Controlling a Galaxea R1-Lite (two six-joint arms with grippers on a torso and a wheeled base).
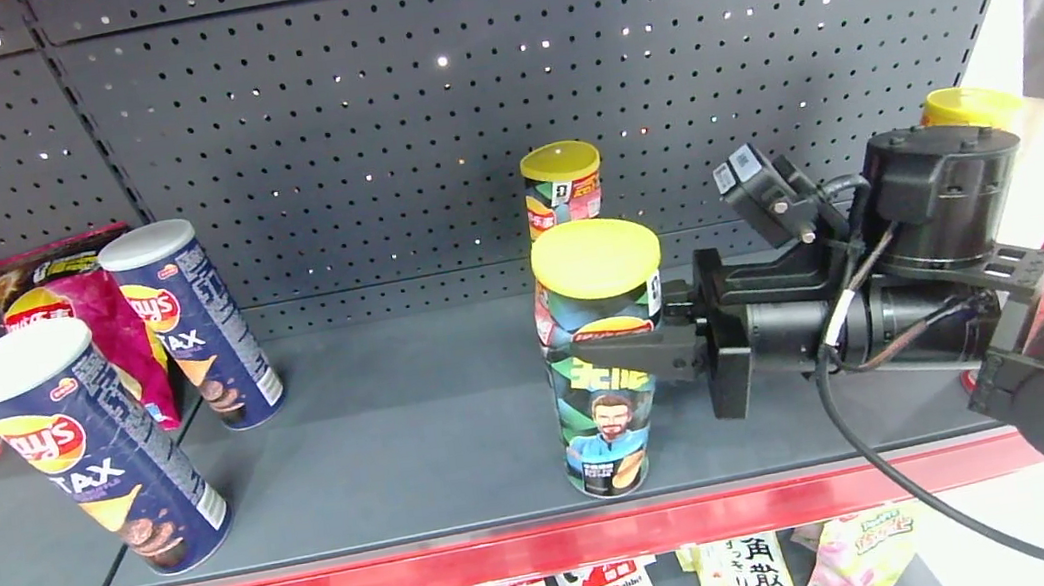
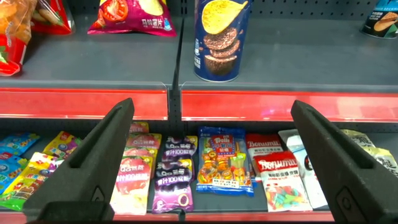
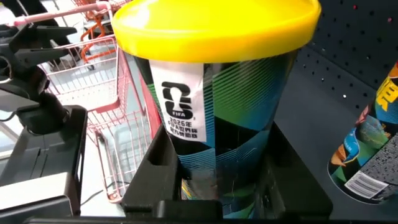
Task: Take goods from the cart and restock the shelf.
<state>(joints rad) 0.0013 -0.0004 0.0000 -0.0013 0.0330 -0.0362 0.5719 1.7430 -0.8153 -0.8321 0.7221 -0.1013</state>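
On shelf (image 1: pixel 399 430), close to its red front edge: yellow-lidded can (image 1: pixel 606 423) standing upright, clamped at mid-height by right gripper (image 1: pixel 602 328), arm extended from the right side. Behind it, near the pegboard (image 1: pixel 455 90) back, second can (image 1: pixel 562 185) with the same yellow lid, apart from the first. Farther left, two blue cans (image 1: pixel 93 445), one near the front edge and one deeper in, beside a purple bag (image 1: pixel 97 319). Past the held can in the right wrist view, red cart (image 3: pixel 118 106). Lower down, left gripper (image 2: pixel 212 106) spread wide with nothing between its fingers, facing candy packets (image 2: pixel 224 162) on the level below.
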